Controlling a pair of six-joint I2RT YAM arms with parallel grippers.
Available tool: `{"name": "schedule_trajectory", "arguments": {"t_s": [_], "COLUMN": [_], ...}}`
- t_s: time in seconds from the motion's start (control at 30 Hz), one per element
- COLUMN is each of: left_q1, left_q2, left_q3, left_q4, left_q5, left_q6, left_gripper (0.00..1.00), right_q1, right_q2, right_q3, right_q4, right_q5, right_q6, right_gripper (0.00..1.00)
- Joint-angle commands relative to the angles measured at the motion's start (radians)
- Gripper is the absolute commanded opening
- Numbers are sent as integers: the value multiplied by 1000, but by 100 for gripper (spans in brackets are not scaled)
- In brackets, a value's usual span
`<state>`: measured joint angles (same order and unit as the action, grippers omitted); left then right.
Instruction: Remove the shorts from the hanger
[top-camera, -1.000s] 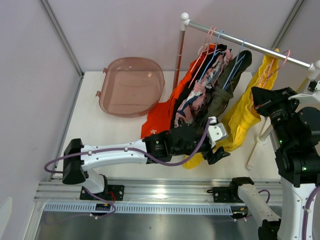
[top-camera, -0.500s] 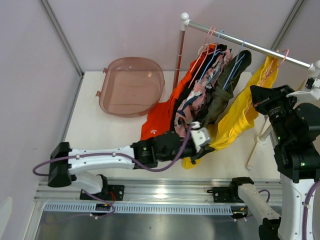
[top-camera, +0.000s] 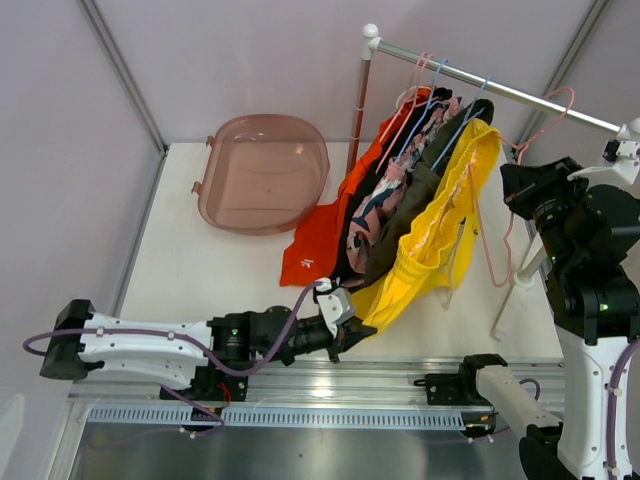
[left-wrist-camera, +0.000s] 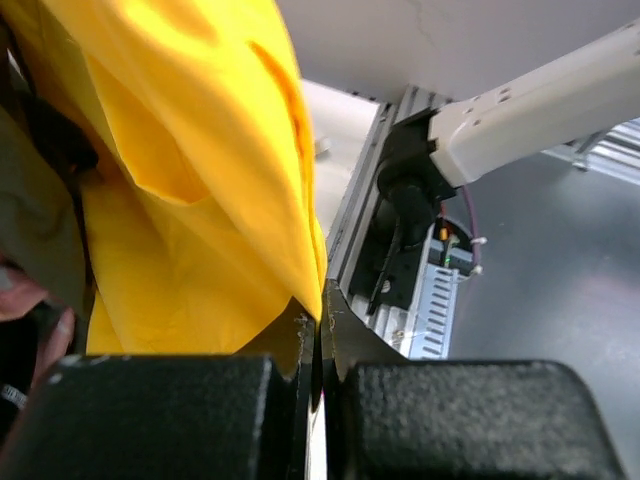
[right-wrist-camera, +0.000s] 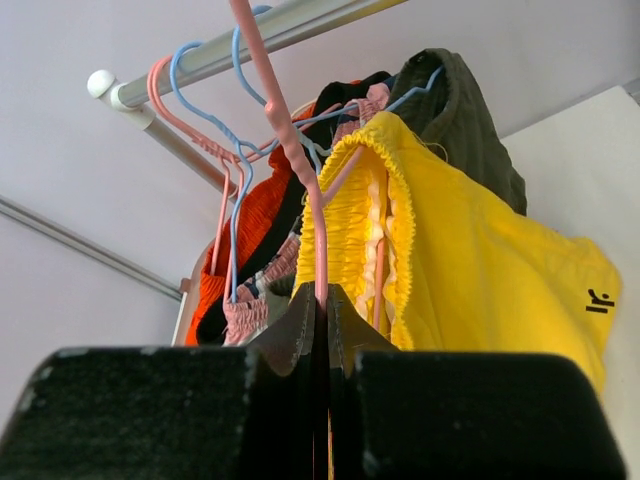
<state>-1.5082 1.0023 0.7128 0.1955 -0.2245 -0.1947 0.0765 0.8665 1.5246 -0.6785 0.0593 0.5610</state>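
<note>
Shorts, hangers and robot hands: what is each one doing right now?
yellow shorts: stretched sideways, bottom edge pinched
left hand: shut on yellow shorts
right hand: shut on pink hanger
pink hanger: gripped by right hand
orange shorts: hanging from rail
black shorts: hanging
patterned shorts: hanging
olive shorts: hanging

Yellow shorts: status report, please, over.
Left hand shut on yellow shorts hem; right hand shut on pink hanger. Shorts stretched between, waistband seemingly still on hanger. Olive-green shorts crowd alongside.
</note>
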Motion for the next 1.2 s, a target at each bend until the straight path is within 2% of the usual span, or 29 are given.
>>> {"name": "schedule_trajectory", "arguments": {"t_s": [0.0,0.13,0.23,0.37,0.5,0.57,0.67,0.77,0.83,0.93,1.0,1.07,1.17], "left_q1": [-14,11,75,182,244,259,264,263,238,156,108,53,-4], "left_q2": [57,228,381,522,614,633,625,583,544,457,400,360,253], "left_q3": [28,206,368,531,683,706,709,665,601,538,531,521,484], "left_q4": [38,-10,-68,-90,-159,-174,-180,-179,-174,-189,-266,-312,-375], "left_q5": [-59,-140,-125,-64,-47,-42,-36,-6,2,-51,-122,-160,-222], "left_q6": [-29,-11,-32,-49,-43,-34,-38,-77,-87,-66,-63,-80,-110], "left_gripper": [0,0,0,0,0,0,0,0,0,0,0,0,0], "right_q1": [-4,-6,-6,-7,-6,-1,2,9,11,17,17,19,19], "right_q2": [-12,-49,-69,-43,37,74,108,91,72,54,49,49,63], "right_q3": [31,40,81,233,526,642,710,669,576,452,398,330,313], "right_q4": [105,34,-68,-257,-567,-675,-746,-719,-681,-595,-521,-436,-353], "right_q5": [25,-29,-47,-137,-167,-151,-116,-61,-6,69,111,109,83], "right_q6": [17,62,83,76,39,36,16,5,-3,-26,-39,-52,-59], "right_gripper": [0,0,0,0,0,0,0,0,0,0,0,0,0]}}
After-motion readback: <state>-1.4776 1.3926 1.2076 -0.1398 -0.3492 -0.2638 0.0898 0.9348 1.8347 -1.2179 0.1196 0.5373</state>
